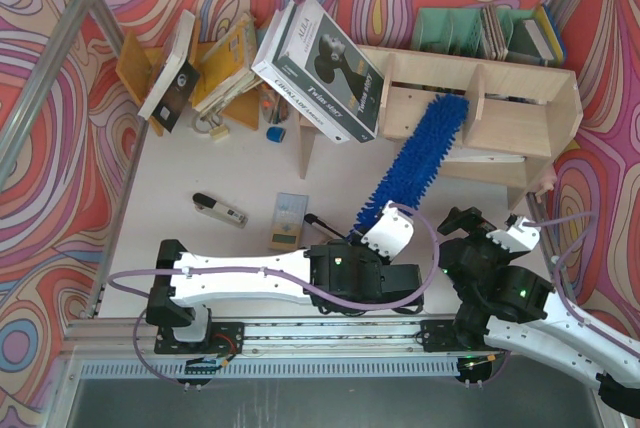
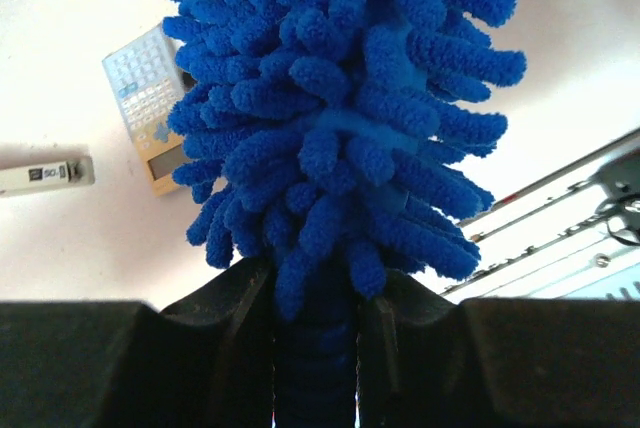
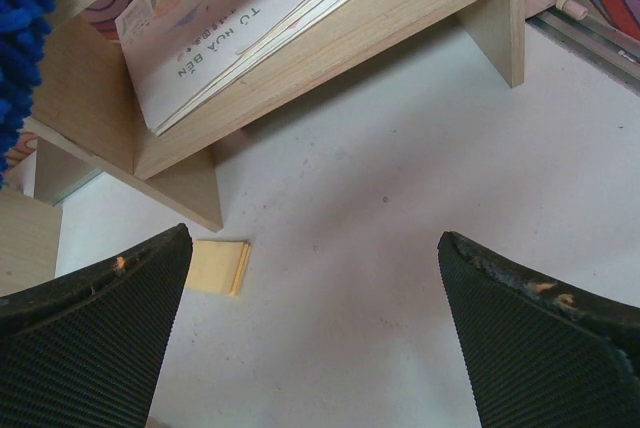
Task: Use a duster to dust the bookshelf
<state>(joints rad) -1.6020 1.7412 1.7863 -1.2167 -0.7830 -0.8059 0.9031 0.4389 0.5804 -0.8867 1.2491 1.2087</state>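
Note:
The pale plywood bookshelf (image 1: 510, 118) stands at the back right, and its lower board and uprights show in the right wrist view (image 3: 330, 58). The bright blue duster (image 1: 415, 163) slants up from my left gripper, its fluffy tip lying in the shelf's middle compartment. My left gripper (image 1: 366, 231) is shut on the duster's handle; in the left wrist view the fluffy head (image 2: 340, 118) fills the frame above the left gripper (image 2: 315, 348). My right gripper (image 1: 457, 222) hangs open over bare table in front of the shelf, nothing between the fingers of the right gripper (image 3: 315, 278).
A large book (image 1: 320, 63) leans on the shelf's left end. An orange-brown rack of leaning books (image 1: 215, 68) is at the back left, a green file holder (image 1: 470, 33) behind the shelf. A calculator (image 1: 288, 220), a stapler (image 1: 220, 210) and a yellow note pad (image 3: 218, 266) lie on the table.

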